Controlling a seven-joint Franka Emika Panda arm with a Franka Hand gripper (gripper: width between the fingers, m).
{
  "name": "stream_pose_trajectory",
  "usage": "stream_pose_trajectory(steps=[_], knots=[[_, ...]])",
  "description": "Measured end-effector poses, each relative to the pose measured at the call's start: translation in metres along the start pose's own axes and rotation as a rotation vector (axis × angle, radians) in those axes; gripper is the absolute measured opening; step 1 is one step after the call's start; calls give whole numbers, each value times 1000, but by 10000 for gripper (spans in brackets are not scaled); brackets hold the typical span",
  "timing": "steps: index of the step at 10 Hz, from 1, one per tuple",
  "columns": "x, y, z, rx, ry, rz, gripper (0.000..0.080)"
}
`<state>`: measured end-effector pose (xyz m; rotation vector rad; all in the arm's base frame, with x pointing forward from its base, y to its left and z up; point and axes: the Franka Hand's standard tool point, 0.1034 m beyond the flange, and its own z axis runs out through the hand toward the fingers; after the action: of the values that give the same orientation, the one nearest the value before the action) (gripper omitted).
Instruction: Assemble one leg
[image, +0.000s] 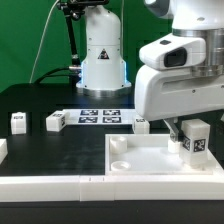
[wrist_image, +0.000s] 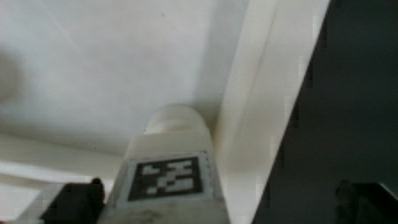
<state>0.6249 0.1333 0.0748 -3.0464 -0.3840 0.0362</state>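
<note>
The arm hangs low over the near end of the table on the exterior view's right. Its gripper (image: 193, 128) is straddling the leg (image: 196, 142), which is upright with its black-and-white tag facing outward.

From the wrist view, the leg (wrist_image: 169, 165) runs away from the camera, tag nearest and rounded end pointing down at the white panel (wrist_image: 107, 70). The two dark fingers (wrist_image: 71, 205) sit at either side of it, and the gripper (wrist_image: 217, 205) is spread well wider than the leg. One finger is just beside the leg. The other is well clear, with a strip of panel edge and dark table (wrist_image: 365, 80) showing between them. Neither finger looks pressed against the leg, though the view is soft.

In the exterior view the leg is over the corner of the panel (image: 140, 160) on that view's right. I cannot tell whether its foot is seated in the panel or just above it. A round socket (image: 121, 145) shows at the panel's opposite corner.

Further back on the black table (image: 60, 150) lies the marker board (image: 100, 117). Two loose blocks are off to the exterior view's left of it, the first block (image: 18, 121) and the second block (image: 55, 121). A third block (image: 142, 124) is just beside the board on the other side. A white rail (image: 40, 185) runs along the near edge.
</note>
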Motion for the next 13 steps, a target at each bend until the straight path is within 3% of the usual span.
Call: stream_pose_trajectory(steps=[2, 4, 5, 6, 12, 13], knots=[[-1, 0, 1, 0, -1, 0, 649], [-1, 1, 1, 0, -1, 1, 410], [-1, 8, 0, -11, -1, 4, 410], [-1, 10, 0, -12, -1, 7, 295], [-1, 11, 0, -11, 0, 37, 294], [-1, 11, 1, -1, 13, 179, 294]])
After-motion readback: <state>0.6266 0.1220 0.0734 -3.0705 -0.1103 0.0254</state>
